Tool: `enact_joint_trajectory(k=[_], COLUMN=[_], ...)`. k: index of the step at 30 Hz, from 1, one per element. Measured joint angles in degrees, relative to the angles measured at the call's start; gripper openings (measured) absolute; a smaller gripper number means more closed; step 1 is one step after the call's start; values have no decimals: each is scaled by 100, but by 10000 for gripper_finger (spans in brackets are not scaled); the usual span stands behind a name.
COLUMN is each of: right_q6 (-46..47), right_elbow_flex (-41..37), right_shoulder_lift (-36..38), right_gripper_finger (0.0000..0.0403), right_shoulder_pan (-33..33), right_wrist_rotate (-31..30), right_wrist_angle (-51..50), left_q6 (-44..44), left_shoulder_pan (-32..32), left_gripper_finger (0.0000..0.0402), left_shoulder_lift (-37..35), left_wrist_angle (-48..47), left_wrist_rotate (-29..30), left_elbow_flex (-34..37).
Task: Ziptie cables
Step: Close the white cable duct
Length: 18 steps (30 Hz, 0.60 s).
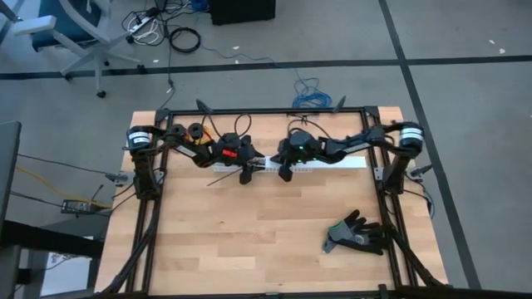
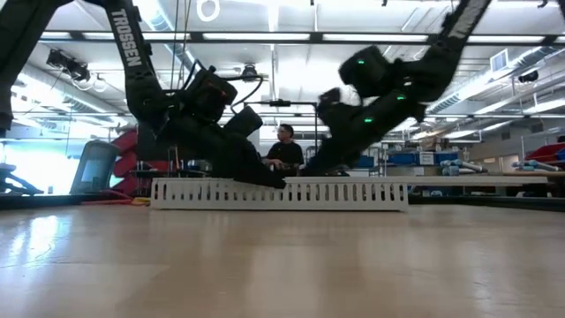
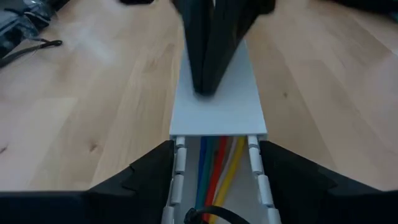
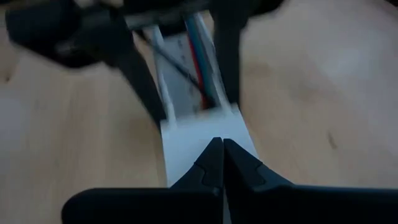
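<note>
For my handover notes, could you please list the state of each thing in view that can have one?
White slotted plastic duct: flat on the table, lid partly on.
Coloured thin cables: lying inside the duct.
Thin black ziptie: lying across the cables.
Left gripper: closed on the duct, holding it by its side walls.
Right gripper: shut, pressing on the lid.
Black glove: lying loose.

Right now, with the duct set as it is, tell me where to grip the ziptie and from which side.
Take the ziptie by its free tail, which sticks out of the white slotted duct over bare table toward the left arm's side. Come from above, fingers across the strap; it looks flat and thin. Its other end seems to sit among the cables, where the left gripper holds the duct.
</note>
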State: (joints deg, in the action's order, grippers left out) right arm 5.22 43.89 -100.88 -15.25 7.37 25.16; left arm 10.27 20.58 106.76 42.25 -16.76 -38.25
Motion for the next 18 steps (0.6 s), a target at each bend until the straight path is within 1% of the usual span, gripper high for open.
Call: enact_joint_trajectory(k=[2,5,9,11,15,18], right_q6=[-189,-451,-638,-639,-642,-661], right_elbow_flex=[293,537,540,541,534,537], right_shoulder_lift=[-289,-308,80,293,497,620], right_gripper_finger=[0,0,0,0,0,0], right_shoulder_pan=[-1,5,9,14,81,116], right_wrist_rotate=[79,74,42,42,31,37], right_wrist_angle=[96,115,227,99,-8,21], left_q6=[4,-4,-128,-128,4,-67], left_shoulder_pan=[-2,-2,-2,-2,-21,-28], left_gripper_finger=[239,238,240,244,263,275], left_shoulder_lift=[0,-2,-9,-9,-9,-65], left_wrist_angle=[-15,-45,-102,-105,-128,-165], left_wrist_rotate=[60,59,85,101,107,90], left_elbow_flex=[-12,-20,-23,-23,-21,-16])
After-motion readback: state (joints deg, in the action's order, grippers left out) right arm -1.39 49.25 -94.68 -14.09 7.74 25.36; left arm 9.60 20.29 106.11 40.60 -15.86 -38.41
